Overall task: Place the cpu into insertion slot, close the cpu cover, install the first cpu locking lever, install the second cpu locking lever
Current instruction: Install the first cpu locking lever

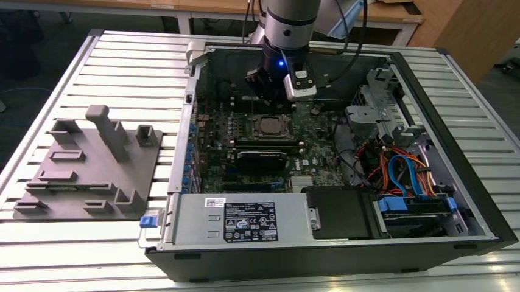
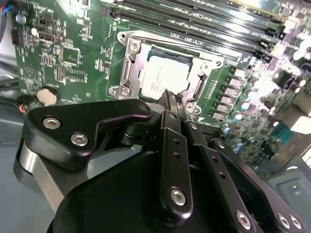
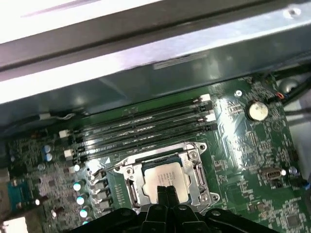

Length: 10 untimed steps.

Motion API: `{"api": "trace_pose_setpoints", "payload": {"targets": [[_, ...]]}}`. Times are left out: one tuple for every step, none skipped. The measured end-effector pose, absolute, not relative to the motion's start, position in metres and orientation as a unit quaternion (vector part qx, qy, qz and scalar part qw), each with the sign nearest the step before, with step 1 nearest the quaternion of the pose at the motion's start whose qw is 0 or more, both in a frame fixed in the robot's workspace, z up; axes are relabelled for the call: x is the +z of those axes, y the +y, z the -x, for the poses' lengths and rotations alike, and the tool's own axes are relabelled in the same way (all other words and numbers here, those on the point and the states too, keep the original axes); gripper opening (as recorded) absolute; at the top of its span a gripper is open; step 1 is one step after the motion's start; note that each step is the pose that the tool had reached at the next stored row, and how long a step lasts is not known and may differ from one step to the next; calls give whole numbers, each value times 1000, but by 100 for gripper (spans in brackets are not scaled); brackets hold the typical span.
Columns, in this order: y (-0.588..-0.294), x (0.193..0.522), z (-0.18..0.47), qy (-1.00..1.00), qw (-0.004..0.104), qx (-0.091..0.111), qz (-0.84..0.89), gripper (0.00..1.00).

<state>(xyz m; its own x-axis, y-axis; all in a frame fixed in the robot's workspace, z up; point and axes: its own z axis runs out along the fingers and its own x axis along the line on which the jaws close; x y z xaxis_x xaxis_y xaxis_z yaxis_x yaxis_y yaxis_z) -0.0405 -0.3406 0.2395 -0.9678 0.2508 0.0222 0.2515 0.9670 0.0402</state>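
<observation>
In the exterior view, the gripper (image 1: 271,104) hangs just above the far edge of the insertion slot (image 1: 254,126), inside the open computer case (image 1: 325,258) on the slatted table (image 1: 122,67); the cpu (image 1: 271,126) lies in that slot, silver top up; the grey power-supply box (image 1: 235,222) sits well nearer the camera than the slot, and a grey fixture plate (image 1: 89,176) lies outside the case, well off to the exterior view's left of the slot.

In the second wrist view, the black fingers (image 2: 171,114) are pressed together with nothing between them, their tips just over one edge of the slot's silvery rim (image 2: 127,73); the chip sits flat inside the rim; long black memory slots (image 2: 194,19) run just beyond the slot.

In the first wrist view, the fingertips (image 3: 160,194) meet along a thin seam at the slot's near edge; a coin cell (image 3: 257,110) lies apart from the slot.
</observation>
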Motion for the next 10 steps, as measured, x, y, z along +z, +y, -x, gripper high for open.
{"api": "trace_pose_setpoints", "payload": {"targets": [[-341, 239, 41, -993, 8, -21, 119, 10], [-341, 239, 41, -994, 8, -21, 111, 10], [-341, 239, 41, -994, 8, -21, 104, 10], [-341, 239, 41, -995, 8, -21, 97, 10], [-341, 239, 41, -996, 8, -21, 91, 10], [-341, 239, 41, -996, 8, -21, 86, 10], [-341, 239, 41, -996, 8, -21, 81, 10], [-341, 239, 41, -997, 8, -21, 78, 10], [-341, 239, 41, -997, 8, -21, 76, 10], [-341, 239, 42, -997, 8, -21, 76, 10]]}}
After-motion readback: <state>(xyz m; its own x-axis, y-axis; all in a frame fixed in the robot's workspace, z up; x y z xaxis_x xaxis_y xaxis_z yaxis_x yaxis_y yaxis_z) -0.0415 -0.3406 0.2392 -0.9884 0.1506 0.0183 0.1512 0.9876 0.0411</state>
